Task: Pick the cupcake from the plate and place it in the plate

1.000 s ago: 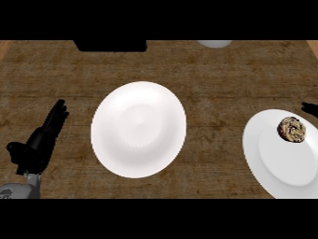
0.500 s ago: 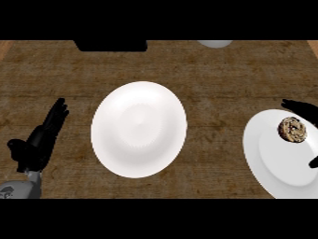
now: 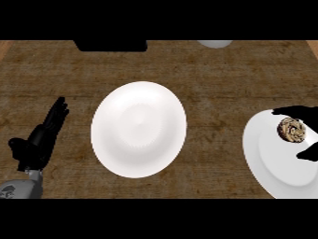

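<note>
Two plates: right hand (image 3: 317,133) brackets cupcake (image 3: 293,129) on right plate (image 3: 278,163); centre plate (image 3: 139,129) bare

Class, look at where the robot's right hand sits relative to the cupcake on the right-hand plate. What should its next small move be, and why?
Probably close the right hand on the small brown swirled cupcake. The fingers arch above it and the thumb sits lower right, so the hand brackets it but does not yet appear to grip it. The cupcake is on the white round plate at the right; the white round plate at the centre has nothing on it.
</note>
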`<state>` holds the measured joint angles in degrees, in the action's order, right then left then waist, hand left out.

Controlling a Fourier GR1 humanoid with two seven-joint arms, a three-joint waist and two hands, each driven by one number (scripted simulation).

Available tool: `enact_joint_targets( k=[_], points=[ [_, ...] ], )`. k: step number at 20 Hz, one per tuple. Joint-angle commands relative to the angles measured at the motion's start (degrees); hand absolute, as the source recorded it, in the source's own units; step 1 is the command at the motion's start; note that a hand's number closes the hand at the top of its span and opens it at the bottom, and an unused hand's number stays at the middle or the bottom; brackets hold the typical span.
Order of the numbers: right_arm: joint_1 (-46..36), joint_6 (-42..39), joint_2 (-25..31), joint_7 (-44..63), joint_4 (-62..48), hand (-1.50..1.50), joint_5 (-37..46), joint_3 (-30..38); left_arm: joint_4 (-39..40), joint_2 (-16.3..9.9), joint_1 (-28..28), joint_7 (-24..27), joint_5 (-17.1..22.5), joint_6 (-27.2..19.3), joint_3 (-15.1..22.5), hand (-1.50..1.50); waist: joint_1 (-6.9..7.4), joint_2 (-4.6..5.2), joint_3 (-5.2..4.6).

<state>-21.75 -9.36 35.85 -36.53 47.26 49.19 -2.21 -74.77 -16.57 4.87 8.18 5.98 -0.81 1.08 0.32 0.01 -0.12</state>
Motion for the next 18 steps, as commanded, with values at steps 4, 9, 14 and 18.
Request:
enact_joint_targets(
  k=[4, 9, 14, 18],
  points=[
    [-4.4, 4.2, -4.1, -5.2, -8.7, 1.5, 4.6, -1.7, -1.8, -1.4, -0.5, -2.1, 0.7, 2.7, -1.9, 0.0, 0.6, 0.12, 0.18],
    [-2.8, 6.7, -2.5, -10.4, -8.9, 1.5, 3.7, 0.7, -5.3, 1.4, -2.2, -3.0, -2.0, -0.6, -0.3, 0.0, 0.15, -0.02, 0.16],
    [4.7, 8.1, -8.3, 7.3, -3.3, 1.5, 0.5, 5.2, -3.9, 1.4, -3.3, -1.9, -1.4, -0.4, -1.1, 0.0, -1.97, -0.79, 0.01],
    [8.3, 12.8, -12.8, 18.2, 4.0, 1.5, 0.6, 7.0, -4.0, -0.2, -4.8, -1.7, -0.9, 0.4, -2.4, 0.0, -2.96, -1.28, -0.13]
  ],
)
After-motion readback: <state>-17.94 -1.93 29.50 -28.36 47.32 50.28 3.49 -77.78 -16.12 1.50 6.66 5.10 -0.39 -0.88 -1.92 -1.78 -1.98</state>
